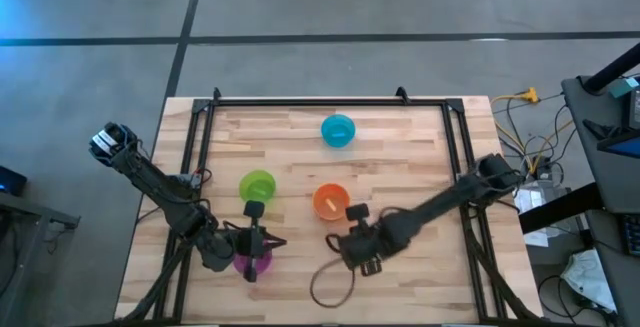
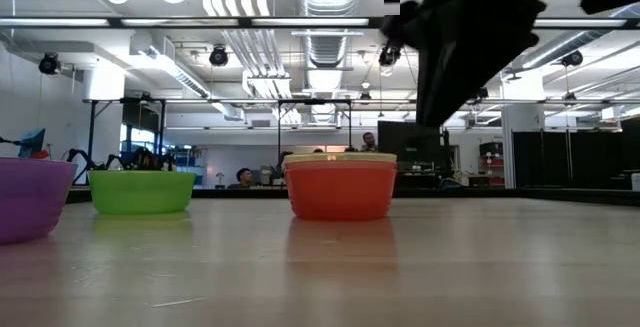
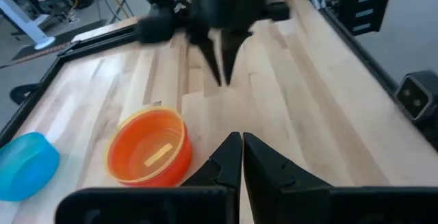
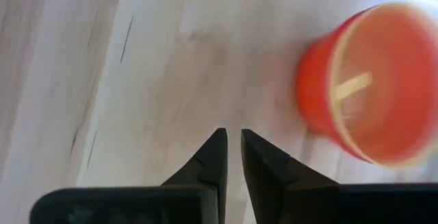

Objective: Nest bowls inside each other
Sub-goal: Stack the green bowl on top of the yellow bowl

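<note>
The orange bowl (image 1: 330,201) stands upright on its base mid-table, with a yellow rim showing inside it (image 2: 340,157); it also appears in the wrist views (image 3: 147,145) (image 4: 369,80). The green bowl (image 1: 258,185) (image 2: 143,191) sits to its left. The blue bowl (image 1: 338,130) (image 3: 24,166) is near the far edge. The purple bowl (image 1: 258,261) (image 2: 30,199) lies under my left arm's wrist. No pink bowl shows. My left gripper (image 3: 241,152) is shut and empty, pointing right, level above the table. My right gripper (image 4: 231,148) (image 1: 340,243) is shut and empty, just near of the orange bowl.
A dark cable loop (image 1: 330,285) hangs from my right arm above the table near its near edge, below my right gripper. A black frame rail (image 1: 320,102) runs along the table's far edge and sides. Bare wood lies right of the orange bowl (image 1: 420,157).
</note>
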Robot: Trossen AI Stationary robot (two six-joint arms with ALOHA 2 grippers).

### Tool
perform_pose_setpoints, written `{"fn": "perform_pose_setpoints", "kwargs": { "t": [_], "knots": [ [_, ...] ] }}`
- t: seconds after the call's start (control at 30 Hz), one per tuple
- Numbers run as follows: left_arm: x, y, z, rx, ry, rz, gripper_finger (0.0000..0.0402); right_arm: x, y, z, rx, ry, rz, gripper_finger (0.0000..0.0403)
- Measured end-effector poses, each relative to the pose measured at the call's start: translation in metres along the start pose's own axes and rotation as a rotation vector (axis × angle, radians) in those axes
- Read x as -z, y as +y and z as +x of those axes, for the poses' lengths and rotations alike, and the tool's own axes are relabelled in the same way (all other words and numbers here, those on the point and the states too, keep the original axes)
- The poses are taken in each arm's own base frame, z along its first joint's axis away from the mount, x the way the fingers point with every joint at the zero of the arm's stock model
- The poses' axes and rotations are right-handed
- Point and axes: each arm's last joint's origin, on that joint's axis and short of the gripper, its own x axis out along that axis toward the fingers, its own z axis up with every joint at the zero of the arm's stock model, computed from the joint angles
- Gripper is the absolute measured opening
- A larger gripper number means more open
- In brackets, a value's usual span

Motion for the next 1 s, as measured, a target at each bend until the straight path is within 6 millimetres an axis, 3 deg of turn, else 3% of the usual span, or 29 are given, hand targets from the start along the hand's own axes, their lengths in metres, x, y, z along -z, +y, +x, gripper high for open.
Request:
{"fn": "perform_pose_setpoints", "kwargs": {
  "t": [0.23, 0.4, 0.5, 0.7, 1.0],
  "knots": [
    [0.004, 0.001, 0.001, -0.02, -0.004, -0.003, 0.0, 0.028, 0.022, -0.02, 0.436, -0.254, 0.277, 0.0038],
    [0.008, 0.005, 0.002, -0.095, 0.028, -0.028, 0.0, 0.049, 0.021, -0.036, 0.734, -0.485, 0.397, 0.0038],
    [0.021, 0.021, 0.004, -0.189, 0.186, -0.095, 0.0, 0.055, 0.014, -0.047, 0.766, -0.552, 0.463, 0.0038],
    [0.047, 0.074, 0.015, -0.241, 0.596, -0.336, 0.0, 0.072, 0.007, -0.056, 0.694, -0.563, 0.53, 0.0038],
    [0.043, 0.135, 0.034, -0.035, 0.686, -0.411, 0.0001, 0.106, 0.002, -0.038, 0.717, -0.527, 0.502, 0.0038]
  ]
}}
